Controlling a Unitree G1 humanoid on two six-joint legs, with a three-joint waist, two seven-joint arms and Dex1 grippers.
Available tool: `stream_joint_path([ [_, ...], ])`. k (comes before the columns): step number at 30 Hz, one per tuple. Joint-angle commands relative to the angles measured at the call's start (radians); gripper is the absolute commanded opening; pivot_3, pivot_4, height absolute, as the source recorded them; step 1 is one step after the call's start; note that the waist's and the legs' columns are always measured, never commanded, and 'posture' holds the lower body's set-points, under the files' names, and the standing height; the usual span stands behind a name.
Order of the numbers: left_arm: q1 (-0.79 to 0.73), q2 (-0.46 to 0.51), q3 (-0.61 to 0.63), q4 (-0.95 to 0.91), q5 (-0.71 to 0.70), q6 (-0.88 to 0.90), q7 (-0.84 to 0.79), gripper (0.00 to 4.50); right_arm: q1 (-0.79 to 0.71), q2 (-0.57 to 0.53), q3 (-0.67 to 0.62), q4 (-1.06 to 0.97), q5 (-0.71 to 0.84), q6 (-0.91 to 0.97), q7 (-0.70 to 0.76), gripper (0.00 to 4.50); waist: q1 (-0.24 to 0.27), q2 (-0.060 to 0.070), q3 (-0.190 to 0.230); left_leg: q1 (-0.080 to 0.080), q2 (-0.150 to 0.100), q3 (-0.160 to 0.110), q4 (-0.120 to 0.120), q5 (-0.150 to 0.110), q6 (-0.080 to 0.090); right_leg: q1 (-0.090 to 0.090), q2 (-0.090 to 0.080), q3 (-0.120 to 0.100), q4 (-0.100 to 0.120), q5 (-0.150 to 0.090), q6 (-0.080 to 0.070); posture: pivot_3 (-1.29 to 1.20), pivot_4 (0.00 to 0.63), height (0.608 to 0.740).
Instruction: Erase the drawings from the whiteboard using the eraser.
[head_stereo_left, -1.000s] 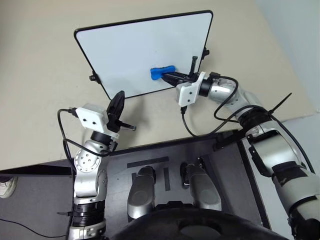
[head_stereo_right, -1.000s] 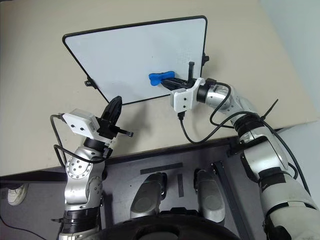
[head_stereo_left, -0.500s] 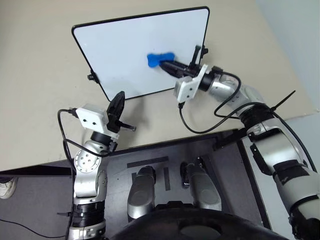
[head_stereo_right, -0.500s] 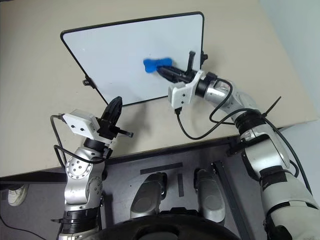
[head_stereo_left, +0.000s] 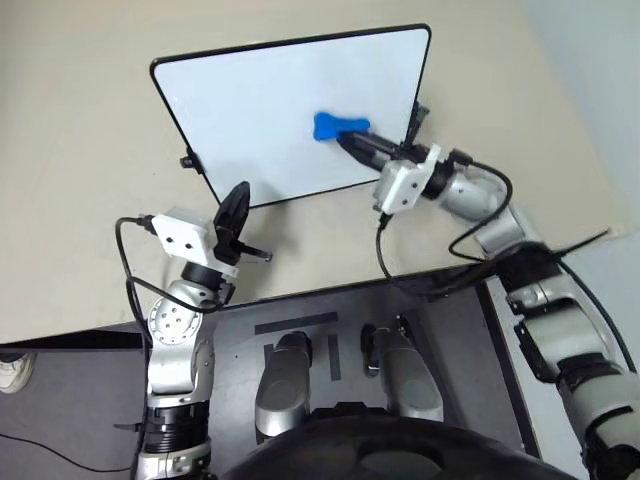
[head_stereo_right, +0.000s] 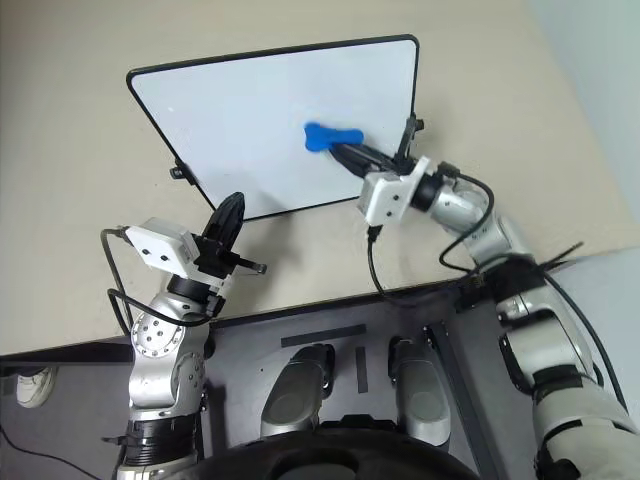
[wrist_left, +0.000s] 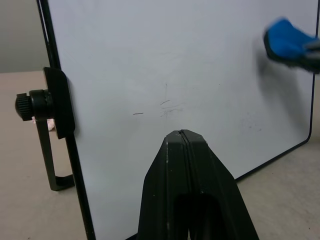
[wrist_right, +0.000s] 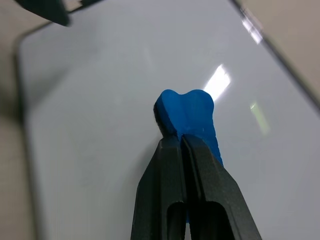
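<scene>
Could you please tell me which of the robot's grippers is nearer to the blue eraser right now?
The right. The right gripper is shut on the eraser, holding it just off the whiteboard. The left gripper sits shut below the board's lower left corner, well away.
</scene>
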Motion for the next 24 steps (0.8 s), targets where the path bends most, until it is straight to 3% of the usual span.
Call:
stream_joint_path([
  [1,0.002,0.011,0.005,-0.037,-0.015,-0.004,-0.010,0.00,0.102,-0.068,-0.037,-0.214,0.134,0.172,0.124,0.05,-0.001,0.000,0.000,0.000,0.000,0.000,0.000,0.000,0.000,0.001,0.000,0.000,0.000,-0.001,0.000,0.00,0.150,0.740],
  [9,-0.030,0.040,0.006,-0.019,-0.033,0.013,-0.034,0.00,0.301,-0.157,-0.024,-0.395,0.202,0.458,0.279,0.05,-0.001,-0.001,0.000,0.003,0.000,0.000,0.001,0.002,0.001,0.004,0.000,0.000,0.001,-0.002,0.001,0.00,0.150,0.740],
  [13,-0.042,0.050,0.014,-0.012,-0.041,0.017,-0.044,0.00,0.291,-0.114,-0.031,-0.365,0.145,0.479,0.249,1.04,-0.008,-0.001,0.000,0.007,0.000,0.000,0.002,0.003,0.001,0.007,0.000,0.000,0.001,-0.002,0.001,0.00,0.150,0.740],
  [21,-0.054,0.071,0.032,-0.010,-0.056,0.024,-0.051,0.00,0.290,-0.069,-0.095,-0.434,0.156,0.504,0.212,3.78,-0.005,-0.001,0.000,0.008,0.000,-0.001,0.001,0.002,0.002,0.008,0.001,0.000,0.001,-0.003,0.003,0.00,0.150,0.740],
  [24,-0.072,0.071,0.024,-0.022,-0.057,0.045,-0.038,0.00,0.318,-0.072,-0.163,-0.512,0.247,0.565,0.223,3.78,-0.001,-0.001,0.000,0.007,0.000,-0.001,0.001,0.002,0.002,0.008,0.001,0.000,0.001,-0.004,0.004,0.00,0.150,0.740],
])
